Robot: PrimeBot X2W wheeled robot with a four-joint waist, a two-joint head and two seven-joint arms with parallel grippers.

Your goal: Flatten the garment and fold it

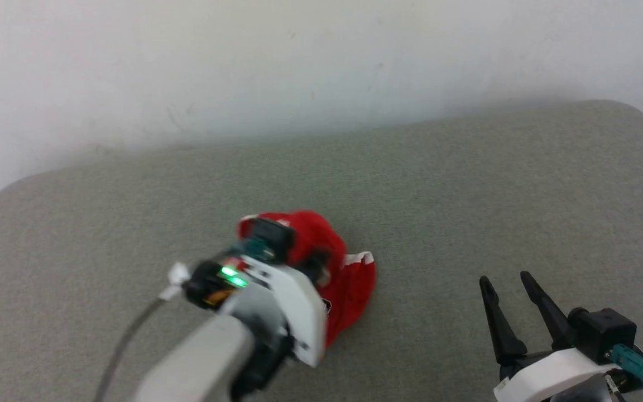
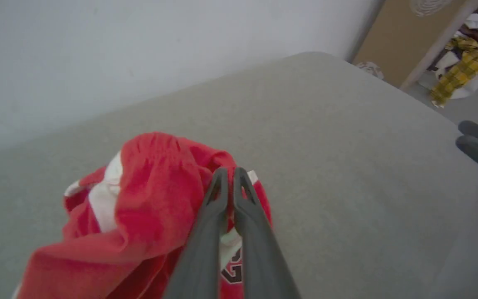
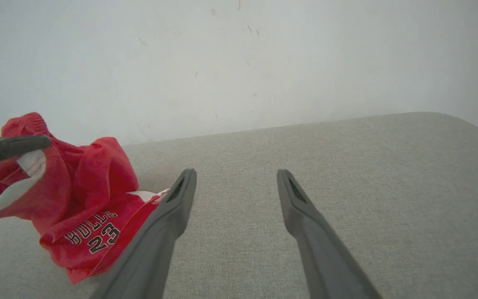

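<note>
Red cloth sits bunched on the left half of a grey-green woven cushion (image 1: 466, 184): this is the garment (image 1: 349, 279), crumpled into a heap with white trim showing at its edges. In the right wrist view black lettering reading "BULLS 23" shows on the lower fold lying against the cushion. The left gripper (image 2: 230, 172) has its two dark fingers pressed tightly together, pinching a fold near the top of the garment. Seen from the right wrist, that pinched part stands raised above the rest of the heap, and a white band hangs just under the fingers. The right gripper (image 1: 504, 277) is well apart from the garment, over bare cushion at the lower right of the head view, its fingers spread wide with nothing between them. A plain white wall (image 1: 299, 67) runs behind the cushion. At the upper right of the left wrist view are a brown panel (image 2: 392, 37) and a pile of clothes (image 2: 467, 66), some in yellow plaid.
</note>
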